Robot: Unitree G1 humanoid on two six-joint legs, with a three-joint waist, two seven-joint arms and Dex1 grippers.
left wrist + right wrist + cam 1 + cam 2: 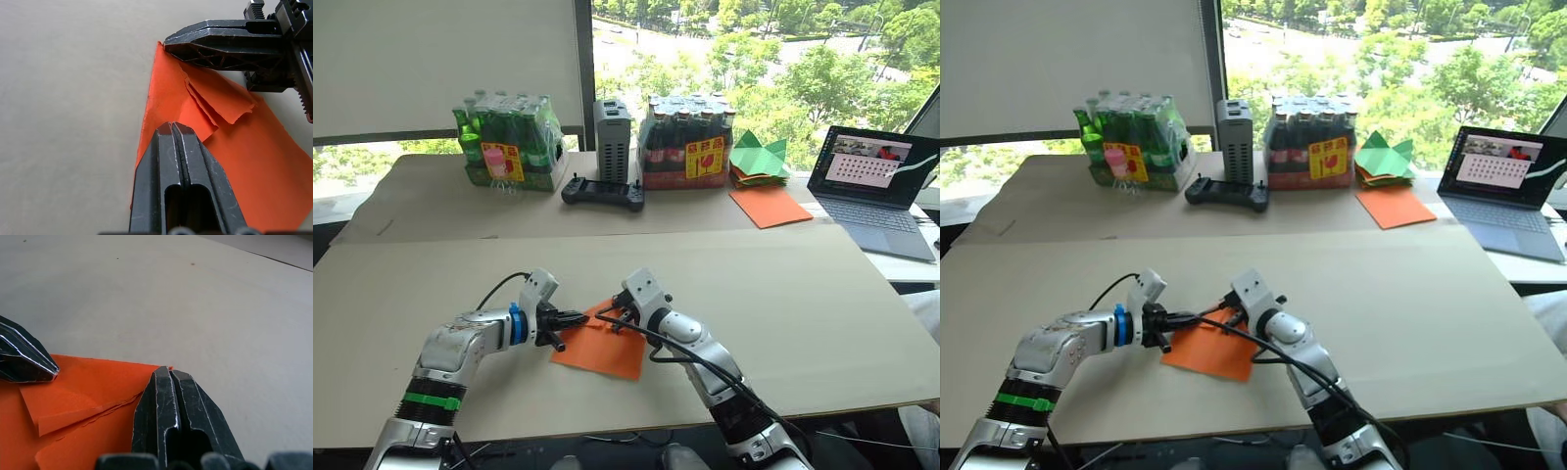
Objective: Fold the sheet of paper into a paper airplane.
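Left eye view, sheet of paper (607, 351) flat on tabletop (783, 294), left end effector (576, 317) and right end effector (610, 315) both pinched closed on its folded far edge, shrink-wrapped bottle packs (506, 143) behind.

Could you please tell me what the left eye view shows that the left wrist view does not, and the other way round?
The left eye view takes in the far edge of the table: two packs of bottles, a black controller, green paper shapes, a bigger orange sheet and a laptop. The left wrist view reveals the layered, ragged-edged folded flaps close up. Both show the sheet of paper, with the left gripper and right gripper shut and pressing on it.
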